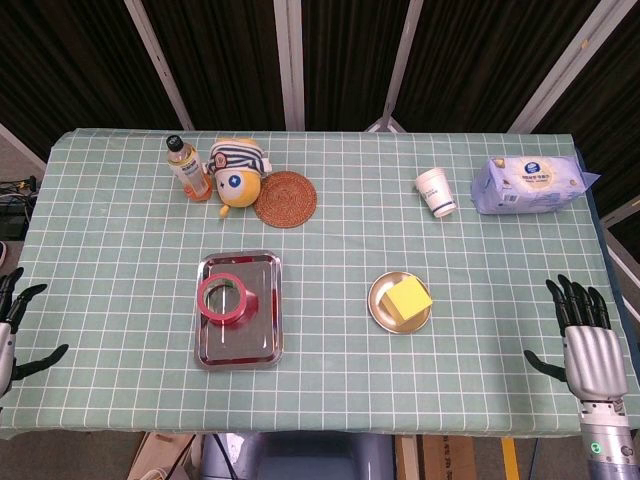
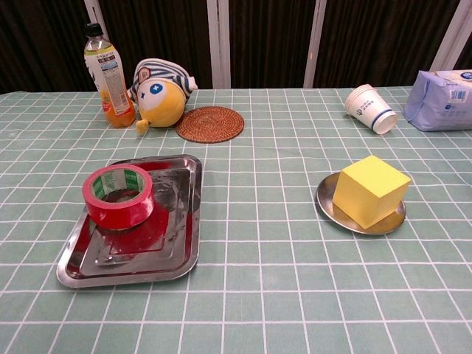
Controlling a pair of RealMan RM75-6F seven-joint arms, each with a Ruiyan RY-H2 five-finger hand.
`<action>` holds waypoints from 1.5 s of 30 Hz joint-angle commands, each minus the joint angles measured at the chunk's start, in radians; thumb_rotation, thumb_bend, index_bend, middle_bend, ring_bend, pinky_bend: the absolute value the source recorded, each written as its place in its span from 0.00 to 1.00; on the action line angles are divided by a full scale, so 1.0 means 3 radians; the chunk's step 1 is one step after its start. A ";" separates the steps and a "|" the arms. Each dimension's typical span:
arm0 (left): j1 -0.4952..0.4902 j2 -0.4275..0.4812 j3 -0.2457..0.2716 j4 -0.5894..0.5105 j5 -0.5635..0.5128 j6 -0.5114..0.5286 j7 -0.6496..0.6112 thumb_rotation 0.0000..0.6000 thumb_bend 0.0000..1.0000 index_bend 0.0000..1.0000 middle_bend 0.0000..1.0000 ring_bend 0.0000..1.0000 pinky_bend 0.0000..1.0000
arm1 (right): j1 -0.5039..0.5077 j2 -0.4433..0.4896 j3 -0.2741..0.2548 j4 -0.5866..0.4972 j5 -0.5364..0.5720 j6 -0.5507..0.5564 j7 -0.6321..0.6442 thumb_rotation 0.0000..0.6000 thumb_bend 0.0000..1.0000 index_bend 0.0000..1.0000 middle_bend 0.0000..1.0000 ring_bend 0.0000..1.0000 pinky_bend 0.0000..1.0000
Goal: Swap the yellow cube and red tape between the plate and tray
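Both hands are waiting at the near edge of the table with fingers spread and nothing in them: the right hand (image 1: 588,340) is hovering off the near right corner, the left hand (image 1: 14,325) is only partly showing at the near left edge, and the chest view shows neither. The yellow cube (image 1: 408,297) is sitting on the small round plate (image 1: 381,310), forward and inward of the right hand and well apart from it; the red tape (image 1: 227,297) is lying flat toward the far end of the steel tray (image 1: 255,345), forward and inward of the left hand. The swap looks not yet begun, so the step in hand is probably a first reach. The cube is filling most of the plate, so one item likely needs parking on the green checked cloth (image 1: 330,260) between plate and tray first. Coming down over the cube and gripping opposite flat faces should stop the shallow plate from sliding or tipping.
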 commanded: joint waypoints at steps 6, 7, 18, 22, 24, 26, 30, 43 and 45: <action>0.0015 -0.0015 0.0046 -0.0016 0.0113 0.0051 0.0036 1.00 0.00 0.20 0.00 0.00 0.10 | -0.0005 0.0010 -0.0026 -0.0019 -0.0076 0.0026 0.0028 1.00 0.06 0.00 0.05 0.04 0.00; 0.0018 -0.0015 0.0050 -0.0018 0.0118 0.0055 0.0033 1.00 0.00 0.20 0.00 0.00 0.10 | -0.0006 0.0014 -0.0033 -0.0017 -0.0082 0.0021 0.0028 1.00 0.06 0.00 0.05 0.04 0.00; 0.0018 -0.0009 0.0056 -0.0004 0.0126 0.0048 0.0021 1.00 0.00 0.20 0.00 0.00 0.10 | 0.0004 0.0037 -0.0075 -0.0074 -0.0130 -0.0028 0.0110 1.00 0.06 0.00 0.05 0.04 0.00; 0.0030 0.0012 0.0049 -0.0029 0.0104 0.0058 0.0002 1.00 0.00 0.20 0.00 0.00 0.10 | 0.0049 0.0084 -0.0150 -0.0121 -0.0221 -0.0157 0.0303 1.00 0.06 0.00 0.05 0.03 0.00; 0.0046 0.0016 0.0058 -0.0046 0.0140 0.0097 -0.0016 1.00 0.00 0.20 0.00 0.00 0.10 | 0.0079 0.0107 -0.0181 -0.0125 -0.0285 -0.0210 0.0352 1.00 0.06 0.00 0.05 0.03 0.00; 0.0059 0.0017 0.0074 -0.0049 0.0178 0.0123 -0.0028 1.00 0.00 0.20 0.00 0.00 0.10 | 0.0121 0.0128 -0.0205 -0.0134 -0.0348 -0.0271 0.0377 1.00 0.06 0.00 0.04 0.03 0.00; 0.0042 0.0004 0.0076 -0.0040 0.0150 0.0070 0.0013 1.00 0.00 0.20 0.00 0.00 0.10 | 0.0355 0.0192 -0.0179 -0.0200 -0.0454 -0.0568 0.0533 1.00 0.06 0.00 0.04 0.03 0.00; 0.0059 -0.0007 0.0057 -0.0065 0.0101 0.0091 0.0084 1.00 0.00 0.20 0.00 0.00 0.10 | 0.1154 0.0154 0.0203 -0.0319 0.0161 -0.1633 0.0274 1.00 0.06 0.00 0.01 0.00 0.00; 0.0056 -0.0011 0.0055 -0.0064 0.0092 0.0081 0.0099 1.00 0.00 0.20 0.00 0.00 0.10 | 0.1239 0.0134 0.0238 -0.0308 0.0285 -0.1748 0.0192 1.00 0.06 0.00 0.00 0.00 0.00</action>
